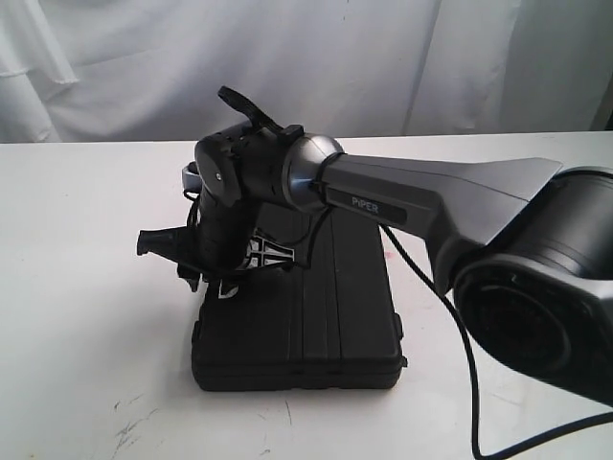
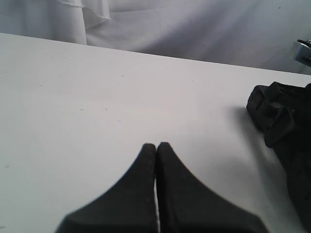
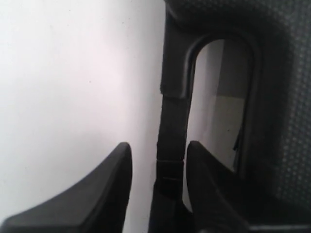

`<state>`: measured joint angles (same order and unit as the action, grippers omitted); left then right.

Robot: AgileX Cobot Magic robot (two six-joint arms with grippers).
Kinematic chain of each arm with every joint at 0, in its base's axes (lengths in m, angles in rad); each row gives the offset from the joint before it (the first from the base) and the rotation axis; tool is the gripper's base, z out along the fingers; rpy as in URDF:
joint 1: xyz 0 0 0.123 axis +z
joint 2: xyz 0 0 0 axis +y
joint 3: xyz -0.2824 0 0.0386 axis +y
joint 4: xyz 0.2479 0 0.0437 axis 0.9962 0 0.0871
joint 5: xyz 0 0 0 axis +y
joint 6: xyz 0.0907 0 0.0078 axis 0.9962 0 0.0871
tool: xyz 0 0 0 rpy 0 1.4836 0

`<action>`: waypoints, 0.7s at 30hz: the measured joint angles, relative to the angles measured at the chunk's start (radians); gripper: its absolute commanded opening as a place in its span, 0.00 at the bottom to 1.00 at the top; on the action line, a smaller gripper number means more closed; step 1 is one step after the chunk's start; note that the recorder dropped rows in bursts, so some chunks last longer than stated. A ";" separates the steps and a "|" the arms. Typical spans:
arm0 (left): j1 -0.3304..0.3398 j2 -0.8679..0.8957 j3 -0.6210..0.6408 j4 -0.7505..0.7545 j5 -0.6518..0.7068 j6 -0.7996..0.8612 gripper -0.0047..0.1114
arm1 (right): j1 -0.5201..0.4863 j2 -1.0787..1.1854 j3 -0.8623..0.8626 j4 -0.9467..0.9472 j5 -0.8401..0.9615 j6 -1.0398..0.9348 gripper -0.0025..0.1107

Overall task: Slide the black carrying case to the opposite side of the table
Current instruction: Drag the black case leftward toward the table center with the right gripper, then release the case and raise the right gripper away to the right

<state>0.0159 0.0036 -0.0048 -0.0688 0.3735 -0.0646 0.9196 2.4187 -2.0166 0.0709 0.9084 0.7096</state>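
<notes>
The case (image 1: 326, 316) is a flat black rectangle of hard plastic with rounded corners. Ribs run along its lid, and up close the shell is finely pebbled. It lies flat on the table (image 1: 77, 287), a smooth matte white top.

The right claw (image 3: 159, 145) comes down at the case's handle end. Its two smooth black fingers are spread, one on either side of the thin handle bar (image 3: 172, 121). A white gap shows between the bar and the outer finger. The handle forms an arched loop against the case's edge.

The left claw (image 2: 156, 145) hangs off to that same side of the case, its tapered tips pressed together on nothing.

Past the handle end the tabletop runs wide and bare. A few dark scuffs (image 1: 124, 422) sit near the case's front corner. A black cable (image 1: 460, 335) trails past its other end. Behind the case, the table's far edge meets a white cloth (image 1: 383, 57).
</notes>
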 measured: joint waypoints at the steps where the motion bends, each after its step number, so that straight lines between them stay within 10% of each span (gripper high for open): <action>1: 0.000 0.000 0.000 0.000 0.000 0.000 0.04 | 0.000 0.000 0.000 -0.004 0.006 0.000 0.34; 8: 0.000 0.000 0.000 0.000 0.000 0.000 0.04 | -0.010 -0.048 0.000 -0.055 0.069 -0.015 0.29; 13: 0.000 0.000 0.000 0.000 0.000 0.000 0.04 | -0.040 -0.119 0.000 -0.071 0.088 -0.121 0.03; 21: 0.000 0.000 0.000 0.000 0.000 0.000 0.04 | -0.032 -0.234 0.034 -0.166 0.005 -0.271 0.02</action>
<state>0.0159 0.0036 -0.0048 -0.0688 0.3735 -0.0646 0.8879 2.1846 -1.9823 -0.0948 0.9133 0.4389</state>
